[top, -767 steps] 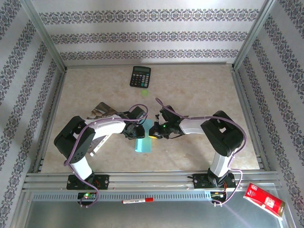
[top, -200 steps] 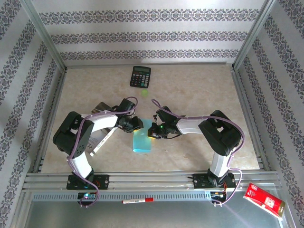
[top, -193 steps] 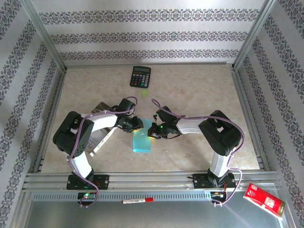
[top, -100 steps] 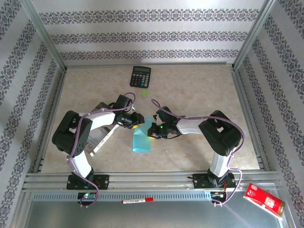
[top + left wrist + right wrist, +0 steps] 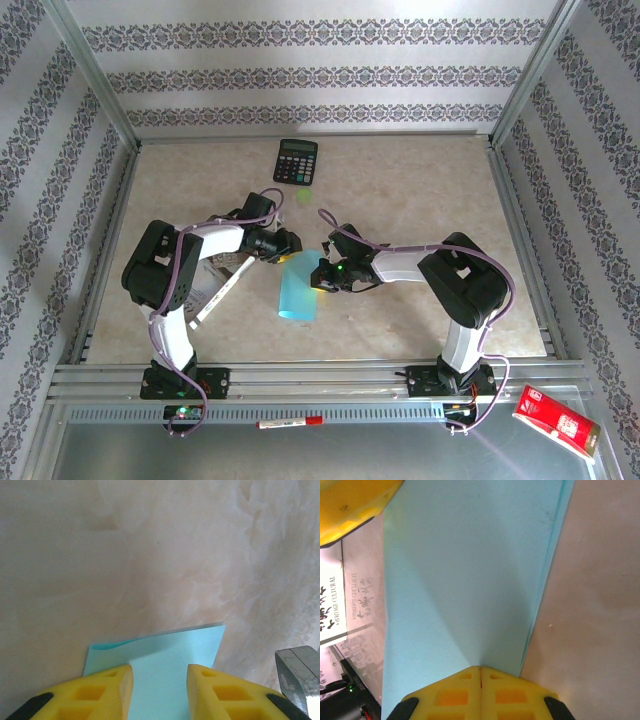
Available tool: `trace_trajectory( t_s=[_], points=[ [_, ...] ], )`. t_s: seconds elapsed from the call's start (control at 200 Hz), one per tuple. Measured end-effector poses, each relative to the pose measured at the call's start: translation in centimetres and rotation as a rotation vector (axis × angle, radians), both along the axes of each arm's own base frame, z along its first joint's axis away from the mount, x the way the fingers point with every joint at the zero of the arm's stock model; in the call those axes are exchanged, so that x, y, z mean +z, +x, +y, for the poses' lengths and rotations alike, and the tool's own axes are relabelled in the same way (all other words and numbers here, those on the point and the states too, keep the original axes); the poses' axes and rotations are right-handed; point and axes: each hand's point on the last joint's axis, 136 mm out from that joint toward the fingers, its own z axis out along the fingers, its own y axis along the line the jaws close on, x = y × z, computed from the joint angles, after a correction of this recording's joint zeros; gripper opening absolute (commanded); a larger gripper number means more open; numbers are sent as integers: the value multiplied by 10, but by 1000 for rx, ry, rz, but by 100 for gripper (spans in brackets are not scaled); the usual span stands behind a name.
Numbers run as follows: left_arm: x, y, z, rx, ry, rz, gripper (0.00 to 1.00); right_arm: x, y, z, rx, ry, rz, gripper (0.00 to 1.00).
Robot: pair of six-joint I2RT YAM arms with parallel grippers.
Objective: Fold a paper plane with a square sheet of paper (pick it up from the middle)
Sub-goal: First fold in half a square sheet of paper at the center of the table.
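— Where's the paper (image 5: pixel 297 293)?
— Mid-table, between the arms. Up close its ends are cut off.
— And the claws?
— Left claw (image 5: pixel 160 674) narrowly parted over it. Right claw (image 5: pixel 480 670) closed at its edge; can't tell if it's pinching.

Lab robot cell: aluminium frame (image 5: pixel 92 75), wallpaper-print panels (image 5: pixel 320 70), marble-look table (image 5: pixel 420 190), arms (image 5: pixel 465 280) bolted to rail (image 5: pixel 320 380).

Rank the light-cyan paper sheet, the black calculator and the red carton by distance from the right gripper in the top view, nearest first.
1. light-cyan paper sheet, touching the right gripper, centre.
2. black calculator, far side of the table.
3. red carton, off the table, near right corner.
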Motion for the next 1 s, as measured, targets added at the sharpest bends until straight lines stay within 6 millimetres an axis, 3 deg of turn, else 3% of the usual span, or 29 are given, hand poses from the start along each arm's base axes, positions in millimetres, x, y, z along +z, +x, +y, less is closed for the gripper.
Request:
trace_trajectory(
  t_s=[0.21,0.47,0.66,0.879,0.999],
  points=[
    [10,8,13,34,1,-30,42,0,0,0,-1,-2,-3,0],
    [39,-33,8,41,-72,-50,41,0,1,-1,-1,-4,-8,0],
    [23,-62,0,28,-86,34,36,0,1,-1,-1,-4,-9,0],
    [-1,-72,12,43,-26,111,34,1,1,0,2,-4,-11,0],
    [-2,-73,19,47,-9,111,35,1,1,0,2,-4,-12,0]
  ],
)
